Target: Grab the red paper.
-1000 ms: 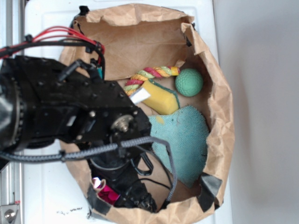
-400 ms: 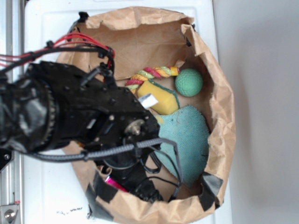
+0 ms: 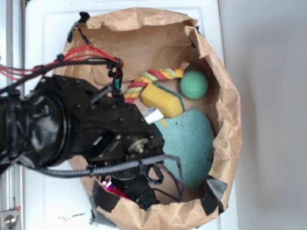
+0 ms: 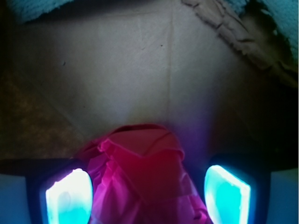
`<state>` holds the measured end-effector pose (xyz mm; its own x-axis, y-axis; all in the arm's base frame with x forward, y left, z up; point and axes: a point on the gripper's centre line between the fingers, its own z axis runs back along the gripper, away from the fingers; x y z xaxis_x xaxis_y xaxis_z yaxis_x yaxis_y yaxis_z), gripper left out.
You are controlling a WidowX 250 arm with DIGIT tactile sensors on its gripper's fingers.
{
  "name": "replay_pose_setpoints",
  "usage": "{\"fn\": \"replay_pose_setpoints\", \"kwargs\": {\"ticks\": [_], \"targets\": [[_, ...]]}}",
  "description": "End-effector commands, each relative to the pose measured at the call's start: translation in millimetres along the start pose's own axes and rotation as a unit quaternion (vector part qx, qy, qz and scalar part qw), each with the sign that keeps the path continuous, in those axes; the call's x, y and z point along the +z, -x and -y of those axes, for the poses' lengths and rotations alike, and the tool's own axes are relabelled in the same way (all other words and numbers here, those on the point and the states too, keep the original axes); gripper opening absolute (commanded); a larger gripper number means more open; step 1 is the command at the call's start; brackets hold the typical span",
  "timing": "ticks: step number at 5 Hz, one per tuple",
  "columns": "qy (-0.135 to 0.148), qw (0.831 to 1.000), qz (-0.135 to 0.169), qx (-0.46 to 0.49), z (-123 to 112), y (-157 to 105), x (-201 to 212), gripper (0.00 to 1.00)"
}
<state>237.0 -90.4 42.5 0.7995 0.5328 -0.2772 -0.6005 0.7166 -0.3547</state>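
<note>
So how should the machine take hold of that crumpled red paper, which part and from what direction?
Probably around its bulky middle, coming straight down from above. In the wrist view the red paper is a soft creased wad lying between the pincer fingers, which stand open on either side. It has no handle or stiff edge, so squeezing across the thickest part looks safest; thin flaps might slip out.

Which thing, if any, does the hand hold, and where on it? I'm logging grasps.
Not yet held: the red paper sits between the open hand's fingers, with a gap visible only by the right finger.
</note>
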Motion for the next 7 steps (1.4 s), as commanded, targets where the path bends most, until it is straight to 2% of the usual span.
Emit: {"fn": "replay_pose_setpoints", "kwargs": {"ticks": [1, 4, 5, 6, 7], "targets": [[0.002, 1.0, 0.016, -0.012, 7.9, -0.6, 3.0, 0.0], [-0.001, 0.998, 0.055, -0.027, 1.6, -4.2, 18.2, 0.0], [-0.011, 0.993, 0.075, -0.088, 4.1, -7.7, 32.4, 0.0], [-0.067, 0.962, 0.152, -0.216, 3.9, -22.3, 72.3, 0.0], [-0.14, 0.942, 0.176, -0.247, 8.1, -33.3, 100.2, 0.0]]}}
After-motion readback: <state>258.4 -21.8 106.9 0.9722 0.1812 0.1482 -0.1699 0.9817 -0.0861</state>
